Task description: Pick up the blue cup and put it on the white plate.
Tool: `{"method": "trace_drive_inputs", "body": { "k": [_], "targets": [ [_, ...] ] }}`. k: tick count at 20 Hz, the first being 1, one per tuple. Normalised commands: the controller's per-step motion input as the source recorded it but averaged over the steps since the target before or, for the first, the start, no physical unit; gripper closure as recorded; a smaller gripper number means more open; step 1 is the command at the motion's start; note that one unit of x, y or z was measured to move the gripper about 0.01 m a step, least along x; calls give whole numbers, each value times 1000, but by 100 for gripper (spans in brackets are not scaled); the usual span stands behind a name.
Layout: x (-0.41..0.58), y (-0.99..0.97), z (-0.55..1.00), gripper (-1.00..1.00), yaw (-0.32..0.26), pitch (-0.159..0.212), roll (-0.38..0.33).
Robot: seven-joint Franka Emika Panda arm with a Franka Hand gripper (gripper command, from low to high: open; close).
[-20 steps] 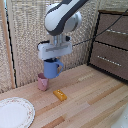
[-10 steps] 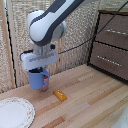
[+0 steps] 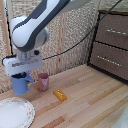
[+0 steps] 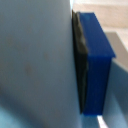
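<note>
The blue cup (image 3: 20,84), a light-blue mug with its handle toward the exterior view's right, hangs well above the table. My gripper (image 3: 22,74) is shut on its rim from above. It hovers beyond the far rim of the white plate (image 3: 14,113), which lies at the exterior view's lower left. In the wrist view the cup's pale wall (image 4: 35,60) fills most of the picture, pressed against one blue finger pad (image 4: 95,60); the other finger is hidden.
A pink cup (image 3: 43,81) stands just to the exterior view's right of the blue cup. A small orange block (image 3: 60,95) lies on the wooden table. A dark wooden drawer unit (image 3: 112,42) stands at the right.
The arm has carried the blue cup toward the exterior view's left, past the pink cup, and closer to the plate. The pink cup now shows uncovered.
</note>
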Motion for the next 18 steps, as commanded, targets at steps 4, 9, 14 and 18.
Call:
{"method": "trace_drive_inputs", "body": {
  "k": [4, 9, 14, 18],
  "targets": [
    [113, 909, -361, 100, 0, 47, -43],
    [19, 730, -402, 100, 0, 0, -150],
    [30, 363, -73, 100, 53, -37, -238],
    [111, 16, 151, 100, 160, -104, -241]
  ]
}}
